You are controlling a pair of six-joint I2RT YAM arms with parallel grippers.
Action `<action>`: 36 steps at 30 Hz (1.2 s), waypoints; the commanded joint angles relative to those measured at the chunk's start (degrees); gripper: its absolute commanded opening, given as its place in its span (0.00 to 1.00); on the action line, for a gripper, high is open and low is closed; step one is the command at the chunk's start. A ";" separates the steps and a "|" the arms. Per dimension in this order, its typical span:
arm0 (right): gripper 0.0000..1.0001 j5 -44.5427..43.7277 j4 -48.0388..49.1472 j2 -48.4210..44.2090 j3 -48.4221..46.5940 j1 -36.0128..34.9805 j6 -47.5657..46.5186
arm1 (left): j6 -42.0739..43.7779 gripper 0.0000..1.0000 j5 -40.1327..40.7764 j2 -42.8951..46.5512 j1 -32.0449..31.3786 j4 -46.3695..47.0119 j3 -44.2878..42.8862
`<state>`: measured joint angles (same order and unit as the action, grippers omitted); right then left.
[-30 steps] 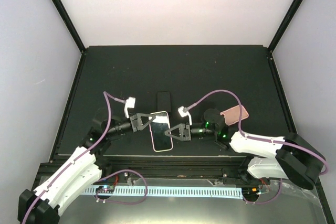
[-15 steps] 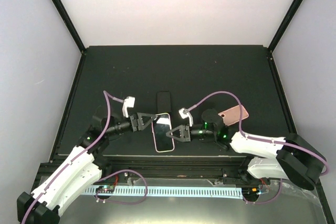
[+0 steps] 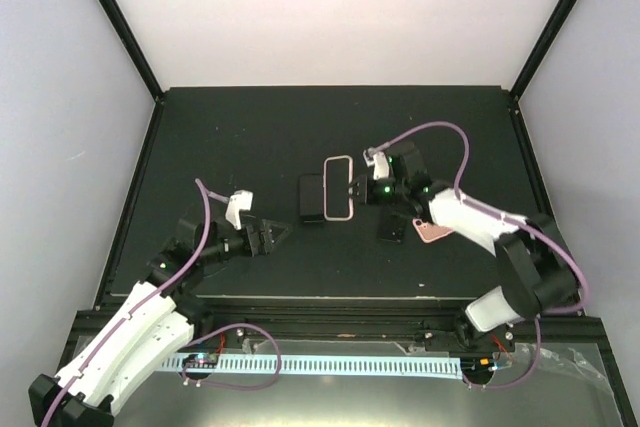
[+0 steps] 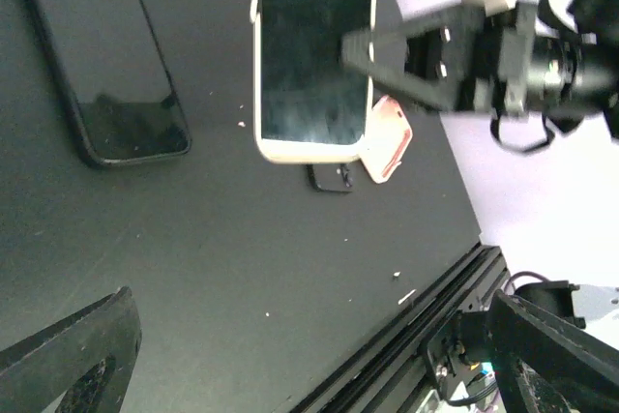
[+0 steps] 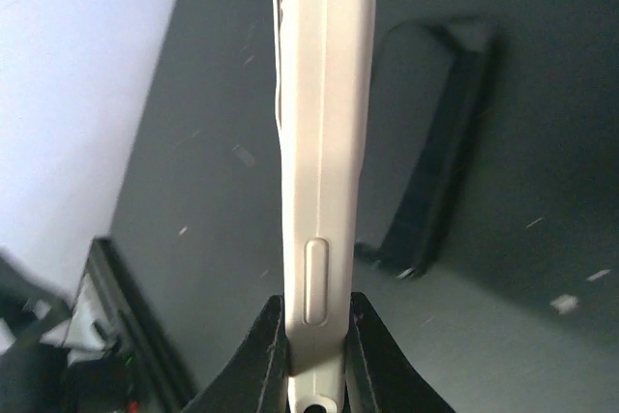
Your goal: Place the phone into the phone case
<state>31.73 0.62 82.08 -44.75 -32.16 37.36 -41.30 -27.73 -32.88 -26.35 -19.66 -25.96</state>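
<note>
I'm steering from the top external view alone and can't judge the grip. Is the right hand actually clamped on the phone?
Observer: Yes. The right wrist view shows the right hand with both fingers pinching the phone. Its cream side edge and a side button show between them.
Operator: Is the phone case empty?
Observer: No. The left wrist view shows a cream rim around a dark phone screen.
Operator: And the other arm?
Observer: In the left wrist view the left hand is open, its fingers wide apart with nothing between them.
</note>
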 commanded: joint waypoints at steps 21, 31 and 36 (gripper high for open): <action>0.18 11.67 -18.75 36.54 -36.07 16.91 -11.63 | 3.39 0.99 -2.38 -4.89 0.25 -1.74 -1.87; 0.32 4.32 -25.05 38.71 -39.01 17.46 -10.31 | 4.89 0.99 -1.01 -7.01 0.28 -4.34 -3.78; 0.36 -2.41 -27.91 34.42 -35.95 17.99 -6.18 | 5.13 0.99 -0.36 -6.52 0.32 -5.72 -4.11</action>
<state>34.68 -24.51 120.27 -82.19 -14.96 27.99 -37.43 -28.67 -39.81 -26.30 -23.99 -27.29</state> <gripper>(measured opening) 0.349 0.990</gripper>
